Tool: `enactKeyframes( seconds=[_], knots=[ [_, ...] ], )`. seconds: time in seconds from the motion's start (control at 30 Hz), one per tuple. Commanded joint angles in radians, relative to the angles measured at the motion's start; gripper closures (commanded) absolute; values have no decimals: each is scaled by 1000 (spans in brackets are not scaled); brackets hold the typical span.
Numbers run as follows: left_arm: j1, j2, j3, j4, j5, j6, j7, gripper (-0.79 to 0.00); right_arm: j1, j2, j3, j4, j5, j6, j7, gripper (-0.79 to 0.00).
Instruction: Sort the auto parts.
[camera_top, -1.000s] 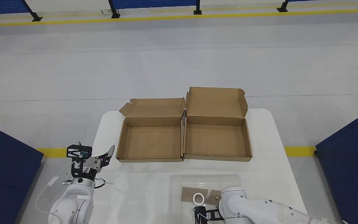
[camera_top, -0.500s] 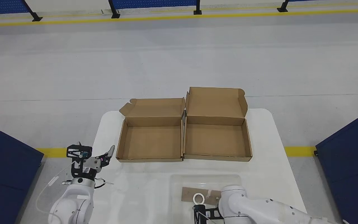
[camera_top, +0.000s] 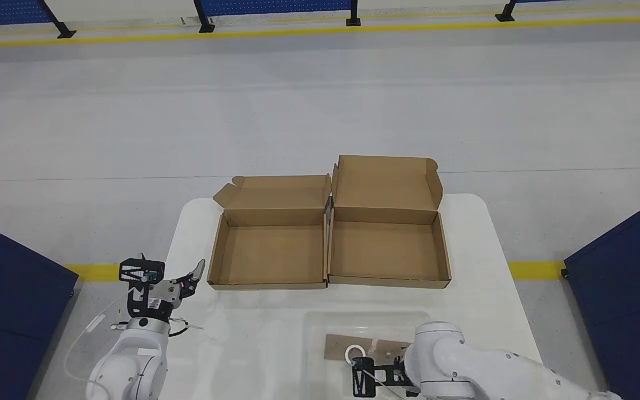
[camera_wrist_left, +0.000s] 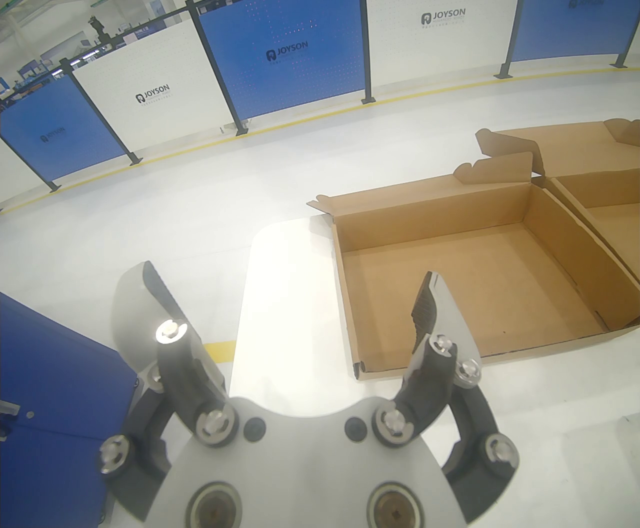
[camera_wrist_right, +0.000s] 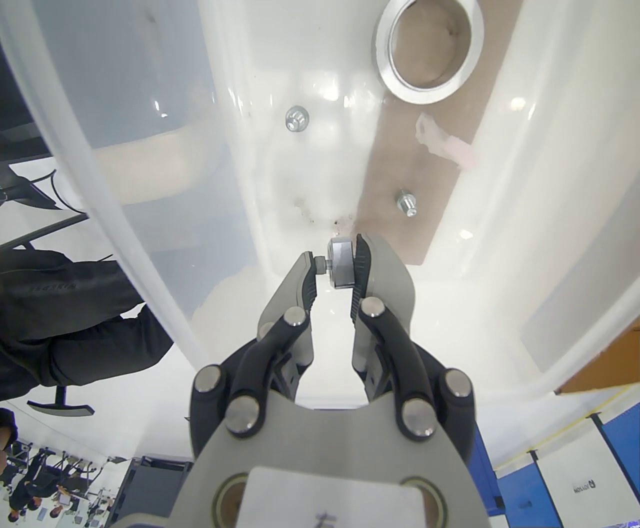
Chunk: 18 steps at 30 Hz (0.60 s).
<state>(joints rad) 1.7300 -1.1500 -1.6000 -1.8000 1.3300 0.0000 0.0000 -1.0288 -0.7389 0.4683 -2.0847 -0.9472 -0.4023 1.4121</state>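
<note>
Steel shows between the tips of the right pincer (camera_wrist_right: 336, 258), which is closed on a small grey metal stud with a thick disc head (camera_wrist_right: 342, 264). One finger presses the flat of the disc and the other the end of its short shank. The pincer holds the stud inside the clear plastic tray (camera_wrist_right: 505, 210), which stands at the near edge of the white worktop (camera_top: 250, 320).

Loose in the tray lie a wide flat silver metal ring (camera_wrist_right: 425, 94), a small flanged silver nut (camera_wrist_right: 296, 119) and a short silver bolt standing on its head (camera_wrist_right: 406, 202). The ring and the bolt rest on a brown cardboard strip (camera_wrist_right: 400, 150) along the tray's floor, and the nut lies just beside that strip. A pale pink scrap (camera_wrist_right: 442, 142) sits on the strip between ring and bolt.

Two open brown cardboard boxes stand side by side, touching, on the far half of the worktop: the left box (camera_top: 268, 255) and the right box (camera_top: 388, 250), lids folded back.

The left pincer (camera_wrist_left: 290, 280) hangs wide apart, holding nothing, over the worktop's left edge near the left box's near corner.
</note>
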Motion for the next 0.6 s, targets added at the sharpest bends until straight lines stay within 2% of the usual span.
enactKeyframes(
  seconds=[0.0, 0.1, 0.37, 0.57],
  knots=[
    [0, 0, 0, 0, 0, 0, 0, -785, -14, 14, 27, -15, 3, -4, -13, 0],
    [0, 0, 0, 0, 0, 0, 0, -785, -33, 28, 59, -19, 30, -27, -67, 0],
    [0, 0, 0, 0, 0, 0, 0, -785, -33, 28, 59, -19, 30, -27, -67, 0],
    [0, 0, 0, 0, 0, 0, 0, -785, -43, 41, 122, 16, 116, -68, -183, 0]
  ],
)
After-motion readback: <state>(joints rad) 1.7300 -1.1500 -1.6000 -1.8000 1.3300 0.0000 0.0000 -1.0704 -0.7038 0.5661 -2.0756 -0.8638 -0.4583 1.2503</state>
